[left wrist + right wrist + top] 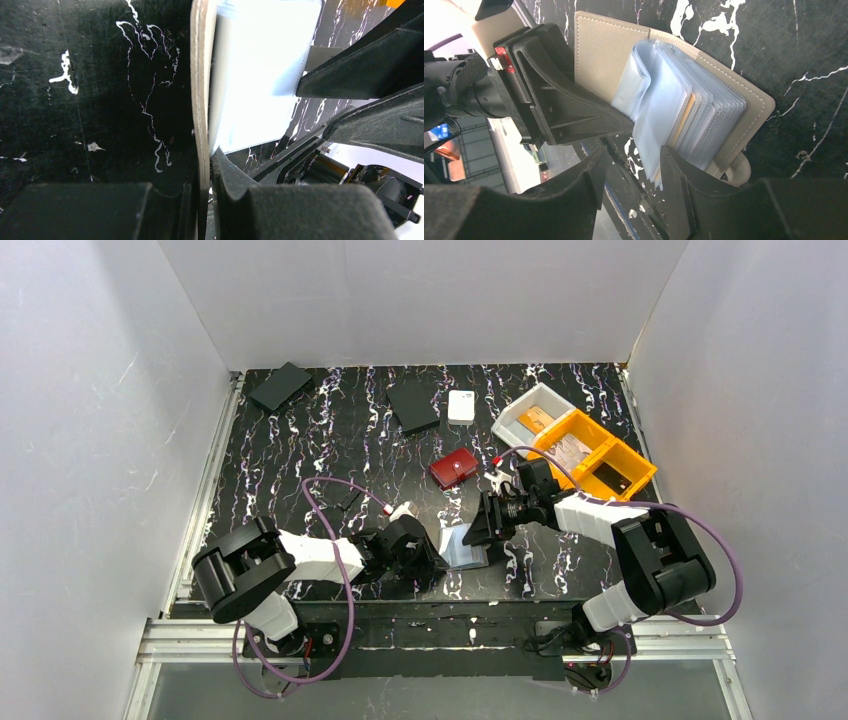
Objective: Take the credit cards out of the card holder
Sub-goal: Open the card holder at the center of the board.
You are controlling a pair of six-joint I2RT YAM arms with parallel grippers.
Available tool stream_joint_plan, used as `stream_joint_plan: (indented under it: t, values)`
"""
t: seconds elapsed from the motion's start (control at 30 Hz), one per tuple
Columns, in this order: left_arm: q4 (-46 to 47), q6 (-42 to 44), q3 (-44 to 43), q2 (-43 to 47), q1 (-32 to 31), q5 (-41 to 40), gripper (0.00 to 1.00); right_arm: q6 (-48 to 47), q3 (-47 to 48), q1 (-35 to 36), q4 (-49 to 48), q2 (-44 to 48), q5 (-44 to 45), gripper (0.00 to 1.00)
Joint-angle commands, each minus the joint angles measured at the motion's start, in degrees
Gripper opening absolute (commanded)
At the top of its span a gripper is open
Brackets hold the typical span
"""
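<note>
The grey card holder lies open near the table's front edge, between my two grippers. My left gripper is shut on the holder's cover flap, which shows edge-on, and it also shows in the right wrist view. In the right wrist view the holder fans out clear sleeves. An orange card edge shows among them. The closure tab hangs at the lower right. My right gripper is open, and the sleeves' lower edge reaches between its fingers. I cannot make out the light blue card.
A dark red case lies behind the holder. Two flat black squares and a small white box sit at the back. An orange bin and a white tray stand at the back right.
</note>
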State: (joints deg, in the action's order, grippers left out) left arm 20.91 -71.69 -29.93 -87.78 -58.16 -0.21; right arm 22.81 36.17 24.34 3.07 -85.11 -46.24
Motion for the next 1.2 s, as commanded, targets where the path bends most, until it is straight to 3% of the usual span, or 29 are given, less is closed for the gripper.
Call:
stream_joint_plan:
  t: [0.0,0.6,1.0,1.17]
  values:
    - [-0.1,0.0,0.8,-1.6,0.3,0.1,0.11,4.8,-1.7,-0.1,-5.3,-1.2,-2.1,0.52]
    - [3.0,0.6,1.2,-2.7,0.4,2.6,0.14,9.4,-0.7,0.4,-11.2,-4.6,-8.1,0.55]
    - [3.5,1.0,2.5,-1.8,1.0,3.7,0.21,-5.1,10.7,6.4,2.6,-11.8,-7.2,0.60]
    - [3.6,1.6,4.7,1.1,1.4,3.7,0.30,-6.6,13.8,9.3,4.0,-13.6,-4.4,0.60]
